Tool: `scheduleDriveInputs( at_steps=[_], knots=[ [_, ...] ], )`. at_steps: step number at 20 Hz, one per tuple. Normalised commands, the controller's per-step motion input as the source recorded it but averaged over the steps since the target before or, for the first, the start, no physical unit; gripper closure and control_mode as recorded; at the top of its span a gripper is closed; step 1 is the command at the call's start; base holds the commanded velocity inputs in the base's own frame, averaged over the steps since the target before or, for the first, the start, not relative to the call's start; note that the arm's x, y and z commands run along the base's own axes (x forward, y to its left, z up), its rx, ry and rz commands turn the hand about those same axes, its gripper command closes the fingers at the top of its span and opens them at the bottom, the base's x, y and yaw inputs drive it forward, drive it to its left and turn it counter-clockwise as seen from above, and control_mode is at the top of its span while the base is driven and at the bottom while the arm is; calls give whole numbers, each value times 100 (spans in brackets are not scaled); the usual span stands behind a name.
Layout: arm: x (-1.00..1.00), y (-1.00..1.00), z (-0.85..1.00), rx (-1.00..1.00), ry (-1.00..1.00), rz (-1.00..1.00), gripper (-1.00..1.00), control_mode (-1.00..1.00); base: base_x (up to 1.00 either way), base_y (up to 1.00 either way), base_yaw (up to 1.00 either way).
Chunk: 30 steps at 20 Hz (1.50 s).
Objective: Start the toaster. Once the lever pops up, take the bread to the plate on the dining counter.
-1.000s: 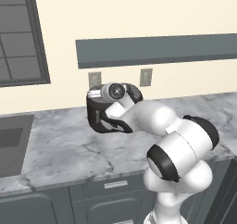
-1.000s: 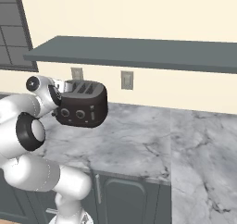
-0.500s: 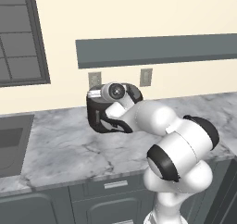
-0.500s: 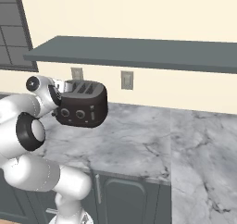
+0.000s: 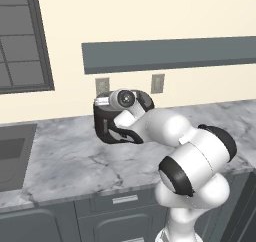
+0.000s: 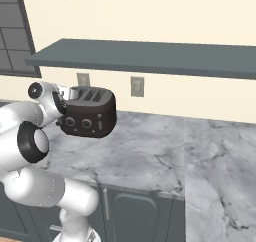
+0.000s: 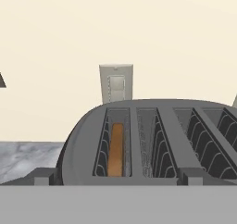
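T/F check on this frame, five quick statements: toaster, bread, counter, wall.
1. The glossy dark rounded four-slot toaster stands on the grey-white marble worktop. True.
2. The thin tan-brown bread slice lies flat on the worktop beside the toaster. False: it stands inside one of the toaster's slots.
3. All four slots hold bread. False: bread shows in one slot; the slots next to it look empty.
4. A pale wall outlet sits on the cream wall behind the toaster. True.
5. The toaster's front has two round knobs. True.
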Motion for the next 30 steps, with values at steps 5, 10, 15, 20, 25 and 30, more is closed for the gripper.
scheduleDriveInputs(
  at_steps=[5, 10, 15, 20, 25, 30],
  knots=[
    [0, 0, 0, 0, 0, 0, -100, -100, 0, 0, 0],
    [0, 0, 0, 0, 0, 0, -100, -100, 0, 0, 0],
    [0, 0, 0, 0, 0, 0, -100, -100, 0, 0, 0],
    [0, 0, 0, 0, 0, 0, -100, -100, 0, 0, 0],
    [0, 0, 0, 0, 0, 0, -100, -100, 0, 0, 0],
    [0, 0, 0, 0, 0, 0, -100, -100, 0, 0, 0]
  ],
)
